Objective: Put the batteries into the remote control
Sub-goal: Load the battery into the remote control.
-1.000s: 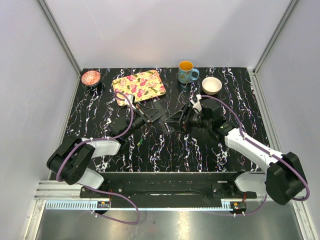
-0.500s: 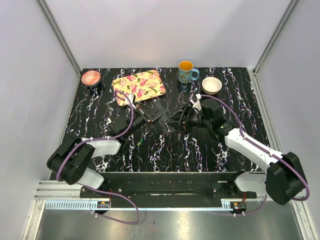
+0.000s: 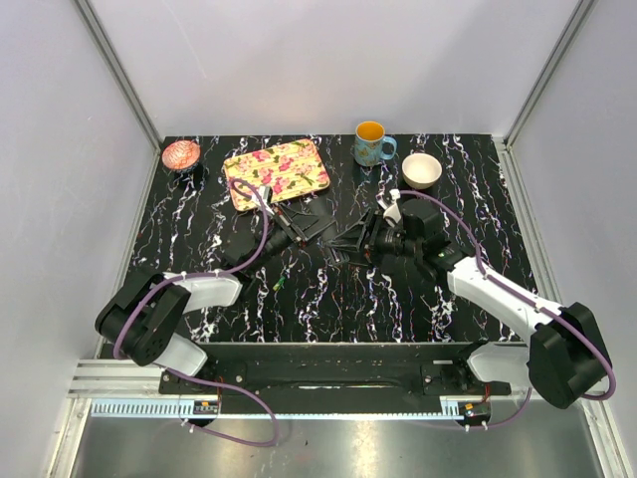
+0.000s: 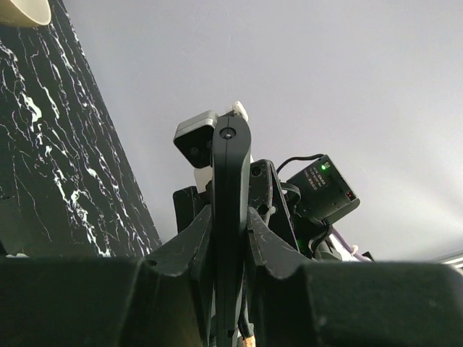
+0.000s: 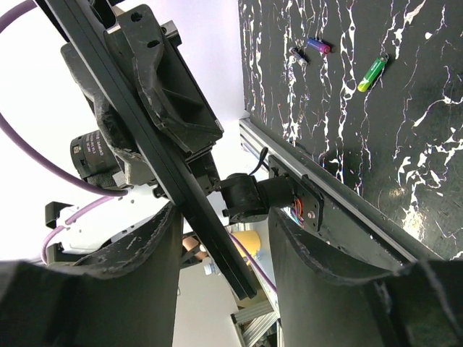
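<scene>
Starting w/ the left hand (image 4: 230,242): clamped shut on the remote control (image 4: 230,166), gripping the black bar edge-on btwn both fingers, w/ most of its length sticking out past the tips. From overhead, seeing the same grip near the ctr of the table (image 3: 468,199), held up off the surface and aimed at the right hand (image 3: 350,239).

Over to the right hand now: sitting approx half open, fingers (image 5: 137,267) well apart, w/ the free end of the remote control poking into the gap. Can't see contact on either side from the wrist cam, so holding nothing. Facing the left hand nose to nose, very close.

Down on the table, toward the near edge and left of ctr: spotting the batteries (image 5: 317,45). Got a blue-and-red battery just beside a darker battery (image 5: 298,54), too small to read properly, plus a green-yellow battery (image 5: 372,74) a little apart. All lying loose, away from both hands, near the left forearm. From overhead, picking out only the green-yellow battery.

Along the back edge: floral tray (image 3: 277,169), pink bowl (image 3: 181,154) in the far left corner, mug (image 3: 371,145) w/ orange inside, white bowl (image 3: 421,170) just beside it.
</scene>
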`<state>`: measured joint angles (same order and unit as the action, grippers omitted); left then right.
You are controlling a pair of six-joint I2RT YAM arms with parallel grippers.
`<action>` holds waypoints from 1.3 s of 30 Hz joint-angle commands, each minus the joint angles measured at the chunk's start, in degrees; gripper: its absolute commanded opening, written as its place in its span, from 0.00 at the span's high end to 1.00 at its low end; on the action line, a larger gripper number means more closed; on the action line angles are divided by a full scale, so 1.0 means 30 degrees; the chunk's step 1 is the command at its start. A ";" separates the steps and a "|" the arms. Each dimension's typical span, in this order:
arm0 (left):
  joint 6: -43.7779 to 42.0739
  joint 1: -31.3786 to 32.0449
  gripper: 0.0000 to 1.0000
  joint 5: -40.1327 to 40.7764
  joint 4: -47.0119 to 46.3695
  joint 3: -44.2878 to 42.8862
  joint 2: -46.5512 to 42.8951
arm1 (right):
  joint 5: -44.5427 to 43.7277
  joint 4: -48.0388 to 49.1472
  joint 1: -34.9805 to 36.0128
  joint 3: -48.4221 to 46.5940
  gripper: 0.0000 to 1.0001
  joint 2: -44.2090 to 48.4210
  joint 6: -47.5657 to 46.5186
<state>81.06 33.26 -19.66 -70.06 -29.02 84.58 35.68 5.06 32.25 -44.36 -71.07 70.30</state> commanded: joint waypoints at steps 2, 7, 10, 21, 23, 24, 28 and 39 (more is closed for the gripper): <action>0.0637 -0.0099 1.00 0.0460 -0.8433 -0.1286 -0.0184 | 0.0528 -0.0720 0.0002 0.0870 0.50 0.0017 -0.0554; 0.0696 -0.0099 1.00 0.0489 -0.8433 -0.0993 -0.0476 | 0.0440 -0.0574 0.0031 0.0782 0.61 -0.0246 -0.0583; 0.0579 -0.0098 1.00 0.0489 -0.8433 -0.0905 -0.0594 | 0.0791 -0.0164 0.0002 0.0695 0.40 -0.0334 -0.0671; 0.0344 -0.0332 1.00 0.0753 -0.8462 0.0062 0.0342 | 0.0005 -0.4933 0.0002 -0.3813 0.11 0.1712 -0.3885; 0.0432 -0.0537 1.00 0.0724 -0.8462 0.0150 0.0547 | -0.0407 -0.6365 0.0002 -0.4927 0.10 0.2212 -0.4651; 0.0432 -0.0567 1.00 0.0752 -0.8433 0.0179 0.0635 | -0.0670 -0.6722 -0.0056 -0.5192 0.09 0.2621 -0.5235; 0.0578 -0.0946 1.00 0.0636 -0.8433 0.0296 0.0666 | -0.2773 -0.8216 -0.0408 -0.5722 0.08 0.3706 -0.6731; 0.0930 -0.2821 1.00 -0.0621 -0.8053 0.2317 -0.2115 | -0.6121 -0.7077 -0.0584 -0.3113 0.10 0.2745 -0.8780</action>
<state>83.29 26.17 -19.07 -72.95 -22.79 82.39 20.58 -18.31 30.70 -54.65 -59.31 47.83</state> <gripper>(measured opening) 0.221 0.904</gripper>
